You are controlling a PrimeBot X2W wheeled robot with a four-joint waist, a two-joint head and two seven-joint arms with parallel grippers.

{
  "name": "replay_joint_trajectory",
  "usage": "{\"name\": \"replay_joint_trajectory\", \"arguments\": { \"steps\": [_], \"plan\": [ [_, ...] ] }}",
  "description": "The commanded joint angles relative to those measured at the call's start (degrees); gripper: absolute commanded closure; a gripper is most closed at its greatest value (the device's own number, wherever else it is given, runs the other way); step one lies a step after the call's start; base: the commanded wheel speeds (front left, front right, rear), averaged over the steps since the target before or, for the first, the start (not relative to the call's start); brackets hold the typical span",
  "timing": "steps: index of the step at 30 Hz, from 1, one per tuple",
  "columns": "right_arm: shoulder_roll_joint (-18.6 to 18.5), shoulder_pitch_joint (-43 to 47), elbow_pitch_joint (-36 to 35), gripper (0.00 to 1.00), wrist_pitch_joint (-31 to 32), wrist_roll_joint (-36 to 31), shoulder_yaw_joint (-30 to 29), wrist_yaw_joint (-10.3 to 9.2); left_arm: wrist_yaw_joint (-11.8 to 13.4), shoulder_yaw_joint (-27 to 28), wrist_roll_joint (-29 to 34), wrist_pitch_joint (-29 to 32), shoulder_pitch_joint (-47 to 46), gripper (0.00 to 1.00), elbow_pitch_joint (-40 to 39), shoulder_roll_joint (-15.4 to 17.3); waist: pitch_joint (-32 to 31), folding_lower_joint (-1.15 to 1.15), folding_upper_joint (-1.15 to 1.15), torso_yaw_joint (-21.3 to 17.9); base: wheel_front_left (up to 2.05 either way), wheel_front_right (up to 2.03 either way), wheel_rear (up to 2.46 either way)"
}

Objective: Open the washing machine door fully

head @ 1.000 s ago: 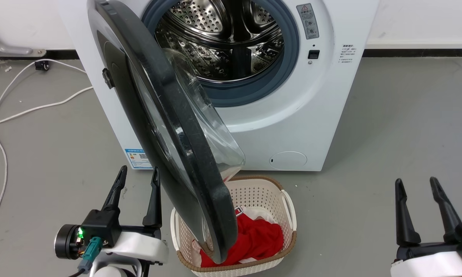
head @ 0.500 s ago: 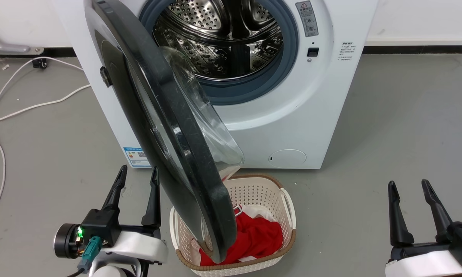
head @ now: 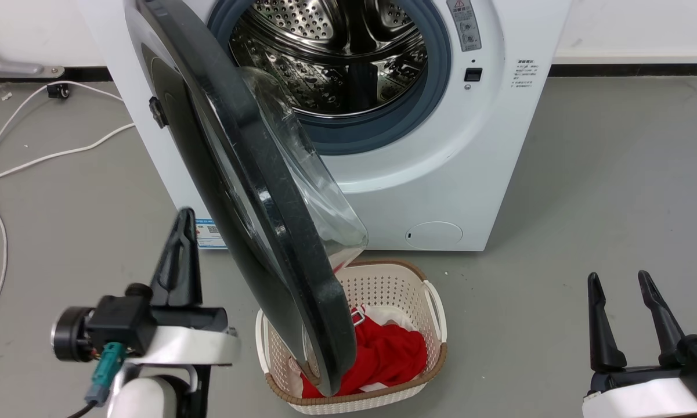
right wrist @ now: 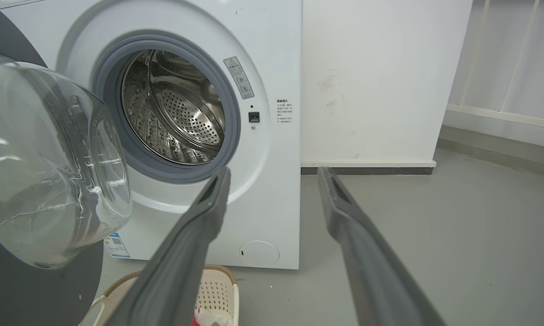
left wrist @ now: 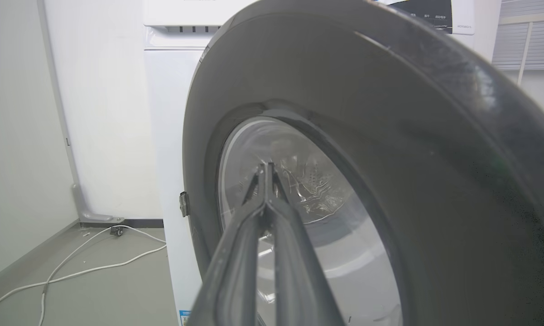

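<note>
Two pincers show in the head view. The left pincer [head: 183, 226] sits at the lower left, turned side-on with its fingers overlapping, just left of the washing machine door [head: 255, 174]. The right pincer [head: 617, 276] sits at the lower right, fingers spread and empty, well apart from the door. The door stands part-way open, hinged on the left of the washing machine [head: 441, 174], its black edge towards the camera. Its lower end overlaps a cream basket [head: 383, 287] on the floor, which holds a red cloth [head: 394, 354] and some white fabric. A grey warning sticker [head: 463, 23] with a red triangle sits beside the drum opening. A blue label [head: 209, 229] at the machine's lower left is partly hidden by the door. The print on both is too small to read.

In the left wrist view, the left pincer [left wrist: 266, 170] has its fingers pressed together on nothing, the tips set against the clear window in the door's [left wrist: 389, 136] outer face. Whether they touch it cannot be told.

In the right wrist view, the right pincer [right wrist: 274, 170] is open, pointing at the machine's [right wrist: 272, 68] white front. The door's [right wrist: 45, 172] glass bowl bulges at the left. The basket [right wrist: 217, 294] lies below, a scrap of red inside it. The warning sticker [right wrist: 238, 77] and the blue label [right wrist: 115, 244] are unreadable here too
</note>
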Motion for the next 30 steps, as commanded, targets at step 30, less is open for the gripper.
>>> {"name": "replay_joint_trajectory", "arguments": {
  "steps": [30],
  "plan": [
    [0.2,-0.4,0.9,0.0,-0.1,1.1,-0.9,-0.04,-3.4,-20.0,-0.1,3.2,-6.4,1.0,-32.5,1.1,0.1,0.0,0.0,-0.6,0.0,0.0,0.0]
  ]
}}
